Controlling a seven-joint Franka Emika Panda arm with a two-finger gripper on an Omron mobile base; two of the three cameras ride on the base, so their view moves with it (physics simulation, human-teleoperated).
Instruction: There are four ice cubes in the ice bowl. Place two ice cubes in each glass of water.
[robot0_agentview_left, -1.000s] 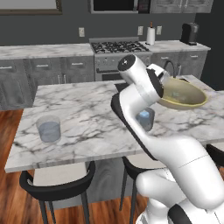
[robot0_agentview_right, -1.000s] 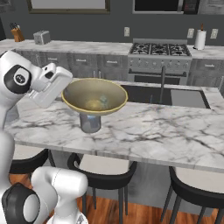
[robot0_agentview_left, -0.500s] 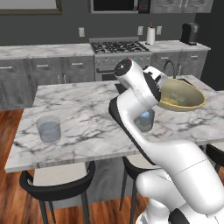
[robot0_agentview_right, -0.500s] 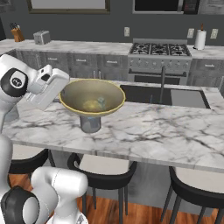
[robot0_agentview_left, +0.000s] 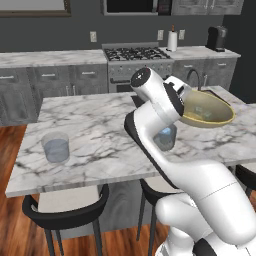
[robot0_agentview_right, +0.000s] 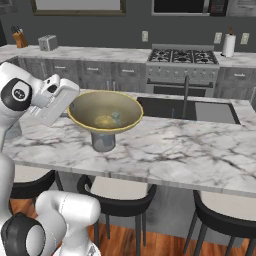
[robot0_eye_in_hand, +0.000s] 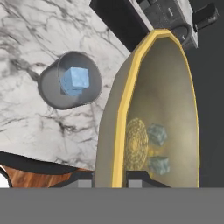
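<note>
My gripper (robot0_eye_in_hand: 111, 180) is shut on the rim of the ice bowl (robot0_eye_in_hand: 131, 109), a wide yellowish-tan bowl held in the air and tilted. Two pale-blue ice cubes (robot0_eye_in_hand: 156, 133) lie near the bowl's bottom. Below the bowl, a glass of water (robot0_eye_in_hand: 70, 81) stands on the counter with two ice cubes (robot0_eye_in_hand: 75, 80) in it. In the left base view the ice bowl (robot0_agentview_left: 207, 110) hangs over that glass (robot0_agentview_left: 165, 137), and the other glass (robot0_agentview_left: 56, 147) stands far left. From the right, the bowl (robot0_agentview_right: 105, 112) covers the glass (robot0_agentview_right: 103, 141) beneath it.
The marble island counter (robot0_agentview_left: 95, 135) holds both glasses. A sink with a faucet (robot0_agentview_right: 186, 95) lies just behind the bowl. Black stools (robot0_agentview_left: 65, 210) stand along the near edge. The stove (robot0_agentview_left: 137, 52) and back counter are beyond.
The bowl has shifted only slightly over the glass, with a small change in tilt. The gripper has stayed shut on the rim.
</note>
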